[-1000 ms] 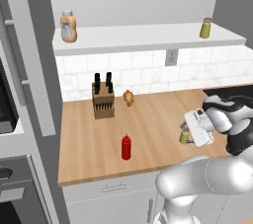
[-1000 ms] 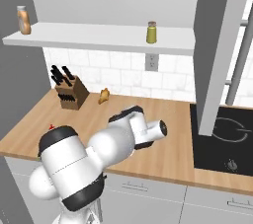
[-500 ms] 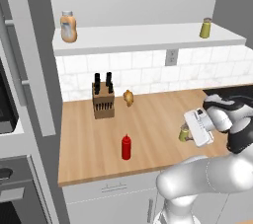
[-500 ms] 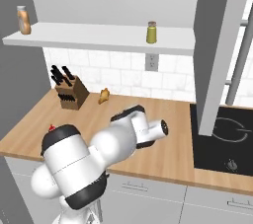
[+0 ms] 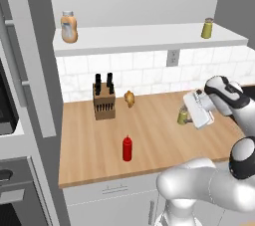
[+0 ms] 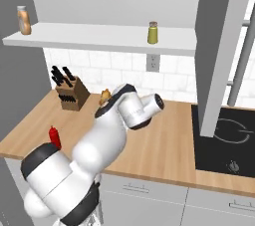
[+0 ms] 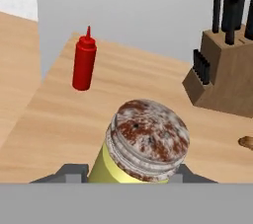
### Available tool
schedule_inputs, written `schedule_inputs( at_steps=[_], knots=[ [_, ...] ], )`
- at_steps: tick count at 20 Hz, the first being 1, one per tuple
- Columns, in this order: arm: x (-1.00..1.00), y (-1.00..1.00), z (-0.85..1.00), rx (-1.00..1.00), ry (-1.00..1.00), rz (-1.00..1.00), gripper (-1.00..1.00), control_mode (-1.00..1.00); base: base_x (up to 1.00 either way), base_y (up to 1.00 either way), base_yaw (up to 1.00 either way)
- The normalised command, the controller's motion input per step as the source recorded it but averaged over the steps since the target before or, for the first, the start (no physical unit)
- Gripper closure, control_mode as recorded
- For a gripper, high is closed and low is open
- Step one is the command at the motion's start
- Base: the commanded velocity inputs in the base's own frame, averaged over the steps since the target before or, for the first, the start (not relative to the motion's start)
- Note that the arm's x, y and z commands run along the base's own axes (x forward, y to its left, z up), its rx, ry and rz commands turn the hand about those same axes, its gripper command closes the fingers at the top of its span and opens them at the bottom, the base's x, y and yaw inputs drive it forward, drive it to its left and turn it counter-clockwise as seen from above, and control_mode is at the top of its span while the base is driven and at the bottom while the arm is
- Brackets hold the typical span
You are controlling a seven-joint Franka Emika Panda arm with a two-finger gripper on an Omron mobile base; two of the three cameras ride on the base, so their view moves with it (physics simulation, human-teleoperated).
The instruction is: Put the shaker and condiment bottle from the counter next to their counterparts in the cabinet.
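From the left base view the shaker (image 5: 183,116) is held upright above the desk (image 5: 149,135) at the robot's jaws (image 5: 191,115), far below the cabinet (image 5: 149,38); the hand view shows it between them, apparently clamped, the condiment bottle (image 7: 84,60) standing well beyond.

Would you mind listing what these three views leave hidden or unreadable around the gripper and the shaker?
- Gripper fingertips: in the hand view the shaker and the bottom edge cover them, so contact is unclear.
- Shaker in the left base view: half hidden behind the white hand.
- Condiment bottle in the right base view: its base is hidden by the arm.
- Shelf shaker: too small for cap detail.
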Motion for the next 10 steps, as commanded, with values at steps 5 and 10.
schedule_inputs(
  at_steps=[5,10],
  knots=[
    [-0.20,0.26,0.78,-0.04,0.00,-0.33,1.00,-1.00,0.00,0.00,0.00],
    [-0.09,0.02,0.88,-0.01,0.00,-0.49,1.00,-1.00,0.00,0.00,0.00]
  ],
)
